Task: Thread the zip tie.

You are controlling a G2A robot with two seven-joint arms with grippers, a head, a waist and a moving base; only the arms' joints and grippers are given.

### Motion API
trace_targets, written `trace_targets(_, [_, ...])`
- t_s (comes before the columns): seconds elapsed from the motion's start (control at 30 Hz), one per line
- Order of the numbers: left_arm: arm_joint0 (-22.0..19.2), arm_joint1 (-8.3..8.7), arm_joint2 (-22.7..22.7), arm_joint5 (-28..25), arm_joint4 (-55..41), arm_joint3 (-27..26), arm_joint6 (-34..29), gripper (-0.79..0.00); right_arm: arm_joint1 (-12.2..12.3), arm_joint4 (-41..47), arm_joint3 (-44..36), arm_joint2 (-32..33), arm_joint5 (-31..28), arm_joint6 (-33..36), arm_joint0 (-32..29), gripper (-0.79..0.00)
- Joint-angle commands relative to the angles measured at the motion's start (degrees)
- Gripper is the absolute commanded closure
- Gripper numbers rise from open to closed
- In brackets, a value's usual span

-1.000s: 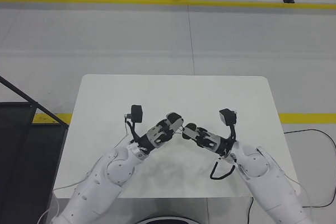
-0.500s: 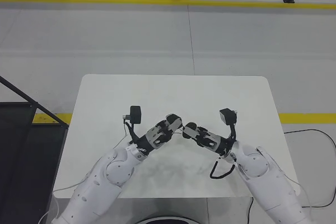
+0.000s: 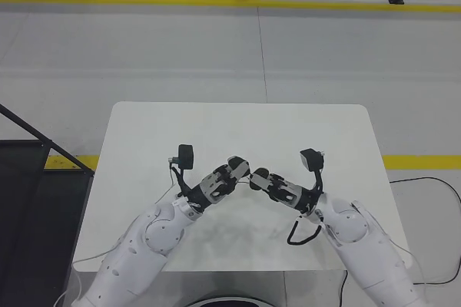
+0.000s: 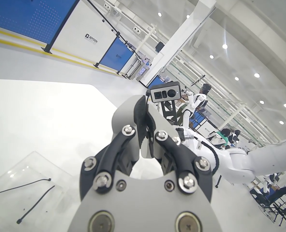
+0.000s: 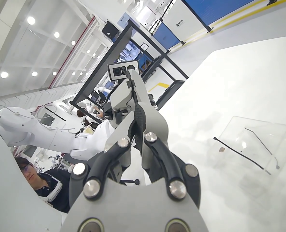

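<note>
Raj: Nearly nothing moves over the last second. The left arm's wrist camera drifts a hair toward the table's left side, then sits. The right arm looks unchanged. Both arms keep the same tip-to-tip pose.

Kim: Claws?

Raj: Left gripper (image 3: 244, 170) has its fingers together, with the black pads (image 4: 141, 118) pressed flat on each other. Right gripper (image 3: 257, 179) is the same, pads (image 5: 139, 117) closed up. The tips meet above the middle of the table (image 3: 315, 130), raised off the surface. The arms come in from either side and angle toward each other.

Kim: Zip tie?

Raj: The zip tie (image 3: 250, 179) is a thin dark strand bridging the two tips in the top view, held in the air. Each claw is clamped on one end of it. It's too thin to tell head from tail, or whether the tail sits in the head. In the wrist views each claw's own fingers hide the pinch point.

Kim: What else is on the table?

Raj: A clear tray (image 4: 36, 165) lies flat on the white top. Two spare ties (image 4: 22, 186), both black, lie at it side by side and apart, each nearly straight. In the right wrist view one spare has its head right at the tray's edge, and I can't tell if it's inside or outside.
</note>
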Motion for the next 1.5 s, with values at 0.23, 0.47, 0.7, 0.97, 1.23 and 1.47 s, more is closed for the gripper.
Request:
trace_targets(0.23, [0.21, -0.28, -0.40, -0.26, 0.02, 0.04, -0.27, 0.000, -0.21, -0.20, 0.04, 0.10, 0.11, 0.20, 0.05, 0.000])
trace_targets(0.47, [0.68, -0.42, -1.03, -0.32, -0.10, -0.61, -0.21, 0.000, -0.39, -0.18, 0.04, 0.30, 0.98, -0.40, -0.08, -0.502])
trace_targets(0.7, [3.10, 0.02, -4.59, -0.97, -0.05, -3.02, 0.93, 0.000, -0.48, -7.43, -2.45, 2.40, 5.92, -6.80, -1.35, -0.785])
trace_targets(0.97, [8.58, 1.35, -12.46, -2.20, -0.89, -5.54, 0.08, 0.000, -0.61, -15.74, -7.40, 2.26, 13.47, -9.01, -2.68, -0.785])
trace_targets(1.23, [14.14, 2.53, -19.51, -5.39, -3.63, -6.78, -1.67, 0.000, -0.61, -15.74, -7.40, 2.26, 13.47, -9.01, -2.68, -0.785])
trace_targets(1.47, [15.23, 3.15, -21.43, -9.00, -10.85, -4.67, -6.30, 0.000, -0.41, -34.24, -15.17, 0.81, 23.71, -6.06, -3.58, -0.785])
